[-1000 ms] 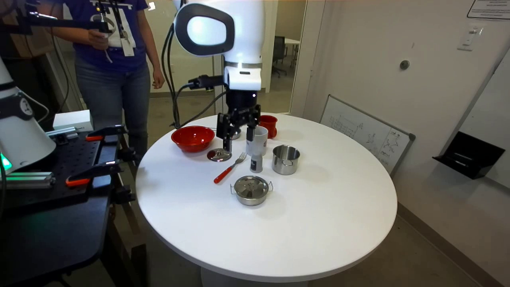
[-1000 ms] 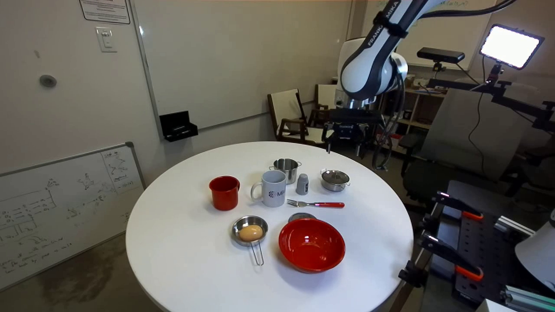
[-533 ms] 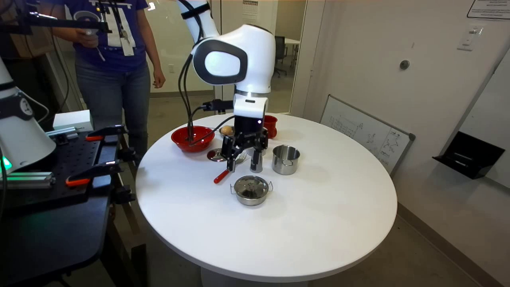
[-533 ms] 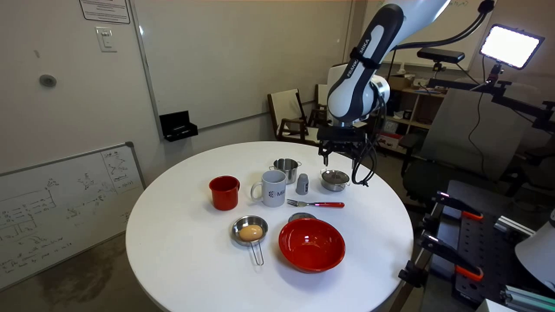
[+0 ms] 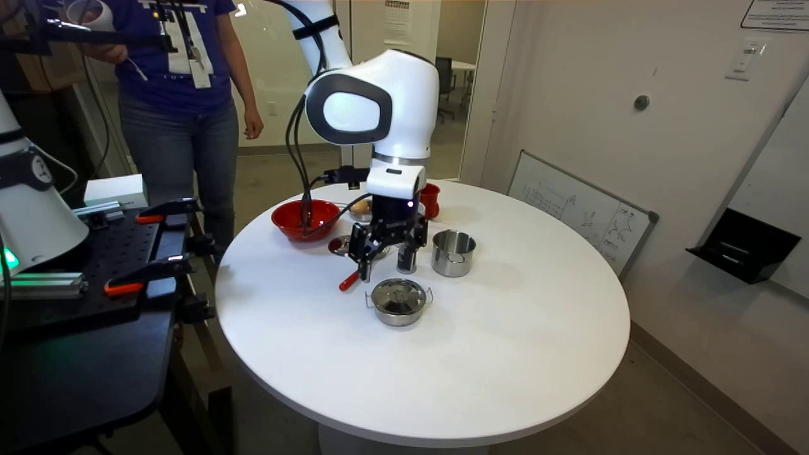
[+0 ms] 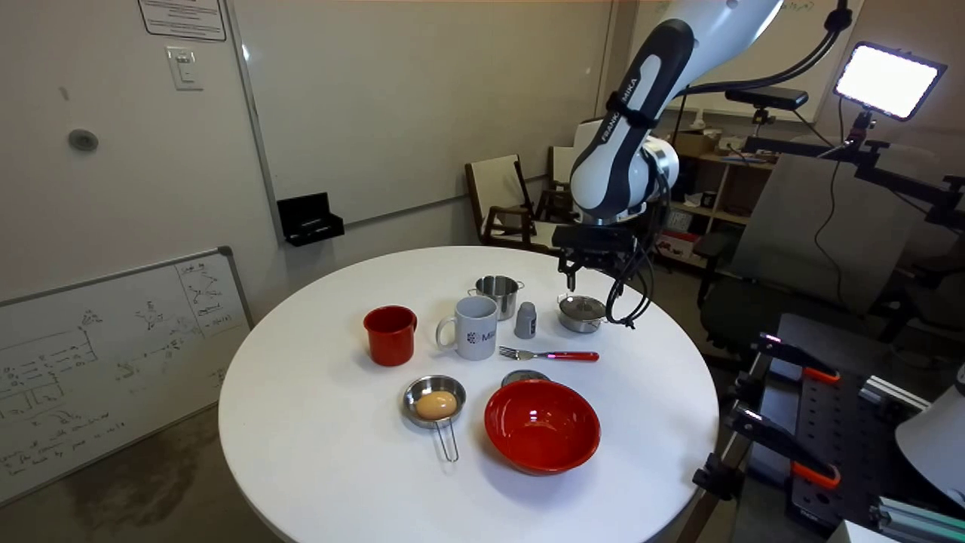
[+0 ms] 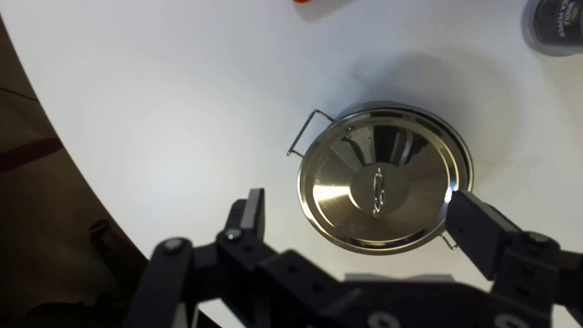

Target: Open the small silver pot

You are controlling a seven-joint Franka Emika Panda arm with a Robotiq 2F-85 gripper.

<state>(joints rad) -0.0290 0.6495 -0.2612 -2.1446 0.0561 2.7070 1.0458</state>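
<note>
Silver pot point(image 7: 396, 182) lidded; shaker point(image 7: 560, 27) reads PEPPER; arm point(image 6: 629, 143), apparently, FRANKA EMIKA.

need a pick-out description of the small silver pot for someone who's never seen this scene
Start at the round white table; in an exterior view, find the taller silver pot on it. The small silver pot stands nearer the camera, left of it in the picture. It is low and wide with a loop-handled lid on; the taller one is open.

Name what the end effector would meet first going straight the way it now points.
Likely the lid of the small silver pot: the end effector points down, fingers spread either side of the handle in the wrist view; depth is unclear.
</note>
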